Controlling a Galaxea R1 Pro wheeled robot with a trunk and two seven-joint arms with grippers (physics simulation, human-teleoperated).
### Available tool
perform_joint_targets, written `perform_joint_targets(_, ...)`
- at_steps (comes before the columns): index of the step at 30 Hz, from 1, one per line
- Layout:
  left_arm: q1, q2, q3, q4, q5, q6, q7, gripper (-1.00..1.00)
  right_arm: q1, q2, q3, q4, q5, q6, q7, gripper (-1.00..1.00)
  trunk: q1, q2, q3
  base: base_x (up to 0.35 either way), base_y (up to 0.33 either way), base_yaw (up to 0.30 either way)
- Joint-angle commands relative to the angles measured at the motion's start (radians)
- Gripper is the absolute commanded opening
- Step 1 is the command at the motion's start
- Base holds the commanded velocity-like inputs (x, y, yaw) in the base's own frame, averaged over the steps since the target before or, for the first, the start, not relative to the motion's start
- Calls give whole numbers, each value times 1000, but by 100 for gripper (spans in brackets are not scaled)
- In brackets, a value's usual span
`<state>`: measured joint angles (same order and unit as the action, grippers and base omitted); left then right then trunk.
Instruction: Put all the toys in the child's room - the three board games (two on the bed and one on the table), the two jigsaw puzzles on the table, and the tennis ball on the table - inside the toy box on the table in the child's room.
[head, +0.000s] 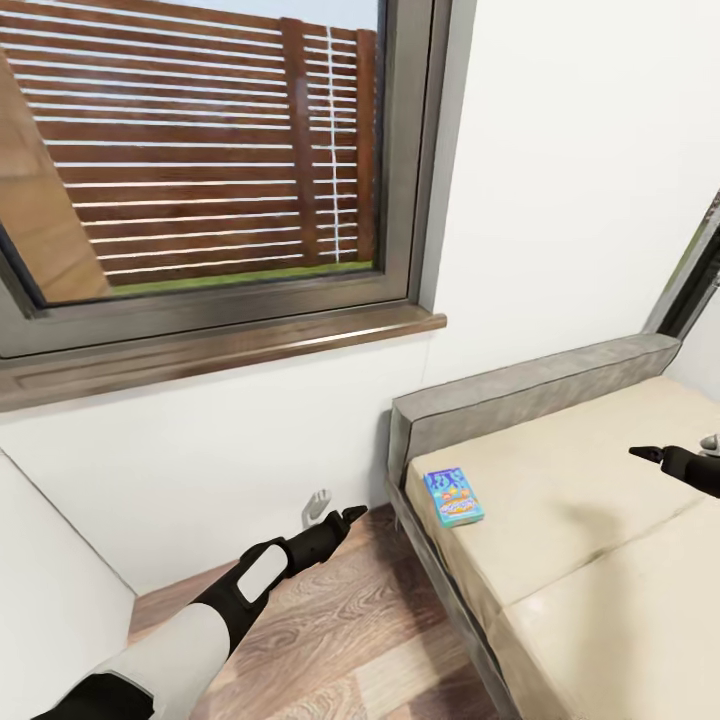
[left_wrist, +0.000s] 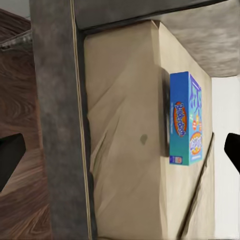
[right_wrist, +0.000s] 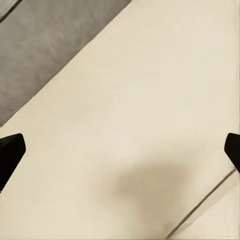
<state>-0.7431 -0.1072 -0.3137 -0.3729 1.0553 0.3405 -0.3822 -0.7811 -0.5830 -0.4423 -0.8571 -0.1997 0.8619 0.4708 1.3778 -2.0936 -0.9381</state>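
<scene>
Over the wood floor beside the bed frame, your left gripper hangs with its fingers spread wide and empty. Your right gripper hovers above the cream mattress, apparently spread too. Between them, one blue board game lies flat near the grey headboard, under the window.

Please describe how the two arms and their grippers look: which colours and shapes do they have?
The left arm has a white sleeve-like shell, then black segments with a white oval panel, ending in a slim black left gripper with pointed fingers. The right gripper is likewise black and pointed, beside a small grey part.
</scene>
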Motion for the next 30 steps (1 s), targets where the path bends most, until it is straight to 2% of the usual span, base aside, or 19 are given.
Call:
perform_joint_targets(1, -1, 0, -4, 0, 8, 3, -1, 100, -1, 0, -2, -1, 0, 6, 3, 100, 0, 0, -1, 0, 0, -115)
perform_joint_targets(6, -1, 1, -3, 1, 9, 5, -13, 100, 2, 18, -2, -39, -16, 10, 4, 100, 0, 0, -1, 0, 0, -75)
perform_joint_targets(8, -2, 2, -3, 1, 10, 7, -29, 100, 4, 38, -2, -71, -29, 16, 5, 100, 0, 0, -1, 0, 0, -42)
perform_joint_targets(13, -3, 4, -3, 1, 10, 9, -52, 100, 7, 61, -2, -107, -37, 25, 5, 100, 0, 0, -1, 0, 0, -29)
perform_joint_targets(15, -5, 6, -1, 2, 10, 11, -76, 100, 12, 85, -2, -143, -42, 34, 5, 100, 0, 0, -1, 0, 0, -17)
perform_joint_targets(18, -7, 8, 1, 2, 11, 12, -86, 100, 15, 97, -2, -162, -44, 38, 5, 100, 0, 0, -1, 0, 0, -13)
perform_joint_targets(20, -10, 10, 8, 2, 10, 13, -100, 100, 26, 123, -2, -202, -45, 44, 5, 100, 0, 0, -1, 0, 0, -9)
perform_joint_targets(23, -11, 11, 12, 2, 10, 14, -105, 100, 32, 134, -2, -222, -45, 46, 4, 100, 0, 0, -1, 0, 0, -7)
perform_joint_targets(25, -13, 13, 17, 2, 10, 15, -114, 100, 45, 153, -2, -263, -45, 49, 4, 100, 0, 0, -1, 0, 0, -5)
perform_joint_targets(30, -19, 15, 22, 1, 11, 16, -126, 100, 67, 170, -2, -313, -46, 52, 4, 100, 0, 0, -1, 0, 0, -3)
